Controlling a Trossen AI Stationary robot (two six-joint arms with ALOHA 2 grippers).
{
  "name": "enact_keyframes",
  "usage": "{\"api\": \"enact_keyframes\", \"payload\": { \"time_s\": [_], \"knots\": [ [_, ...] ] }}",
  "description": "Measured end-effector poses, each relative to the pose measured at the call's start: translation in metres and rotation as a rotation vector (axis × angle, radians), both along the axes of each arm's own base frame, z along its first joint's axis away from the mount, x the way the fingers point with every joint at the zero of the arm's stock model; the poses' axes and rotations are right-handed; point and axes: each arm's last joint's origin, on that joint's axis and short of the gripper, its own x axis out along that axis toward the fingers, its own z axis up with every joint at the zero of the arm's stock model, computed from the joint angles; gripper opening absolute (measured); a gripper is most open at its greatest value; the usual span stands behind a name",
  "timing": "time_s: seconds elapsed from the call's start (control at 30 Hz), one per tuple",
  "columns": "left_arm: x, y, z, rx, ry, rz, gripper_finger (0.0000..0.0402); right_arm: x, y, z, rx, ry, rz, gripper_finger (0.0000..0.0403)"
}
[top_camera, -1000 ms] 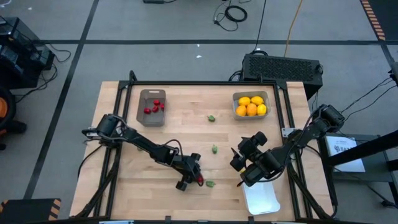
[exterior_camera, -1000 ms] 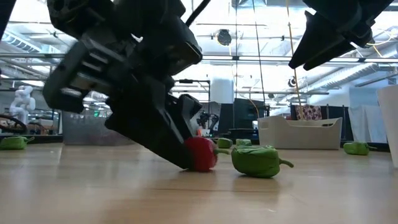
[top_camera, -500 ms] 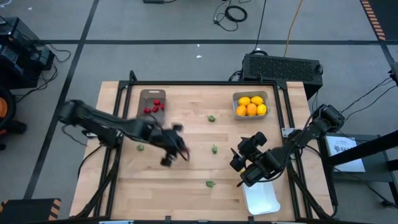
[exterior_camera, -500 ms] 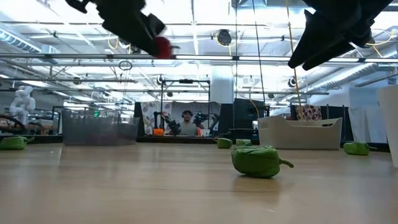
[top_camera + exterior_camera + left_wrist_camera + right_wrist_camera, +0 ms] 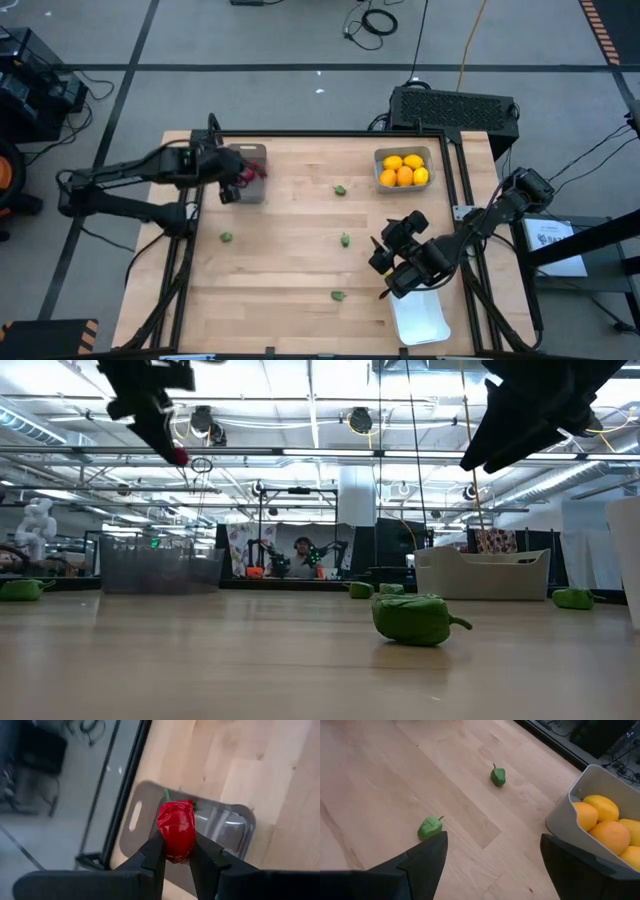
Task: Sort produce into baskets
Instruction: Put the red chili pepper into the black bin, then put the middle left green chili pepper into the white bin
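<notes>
My left gripper [image 5: 232, 187] is shut on a small red piece [image 5: 176, 830] and hovers over the middle of the brown-grey tray [image 5: 244, 160], which holds several red pieces [image 5: 252, 172]. The red piece also shows high up in the low view [image 5: 178, 456]. My right gripper [image 5: 379, 268] is open and empty, above the table near the white tray [image 5: 420, 318]. The light grey-blue tray [image 5: 382, 168] holds yellow and orange citrus [image 5: 404, 170]. Several green pieces lie on the wood [image 5: 340, 189] [image 5: 345, 239] [image 5: 338, 295] [image 5: 226, 237]. My left gripper pinches the red piece by its two sides [image 5: 170, 851] between its two fingertips. The fingers slant downward from above. The piece is lifted clear, well above the table and over the brown-grey tray [image 5: 235, 827].
The black frame rails run along the table's left and right edges [image 5: 190, 240]. In the right wrist view two green pieces [image 5: 429, 827] [image 5: 497, 776] lie ahead of my open fingers, with the citrus tray [image 5: 570, 815] beside them. The table's middle is wood with small green pieces on it.
My left gripper, shut on the red piece, has risen from the table's near middle and swung toward the far left, to over the brown-grey tray. The red piece has gone from the wood to lifted clear. My right gripper has kept still.
</notes>
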Motion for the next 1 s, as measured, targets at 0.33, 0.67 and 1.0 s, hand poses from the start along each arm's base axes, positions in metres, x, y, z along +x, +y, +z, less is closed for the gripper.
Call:
{"api": "enact_keyframes", "payload": {
  "time_s": [0.33, 0.67, 1.0],
  "knots": [
    [0.000, 0.030, -0.036, -0.134, 0.159, 0.023, 0.0098, 0.001, 0.001, 0.000, 0.011, -0.005, 0.006, 0.0309],
    [0.008, 0.041, -0.053, -0.143, 0.214, 0.030, 0.0185, 0.001, 0.001, 0.000, 0.002, 0.002, 0.014, 0.0309],
    [0.019, 0.039, -0.052, -0.269, 0.074, -0.088, 0.0200, 0.003, -0.001, 0.000, 0.001, 0.001, 0.005, 0.0309]
  ]
}}
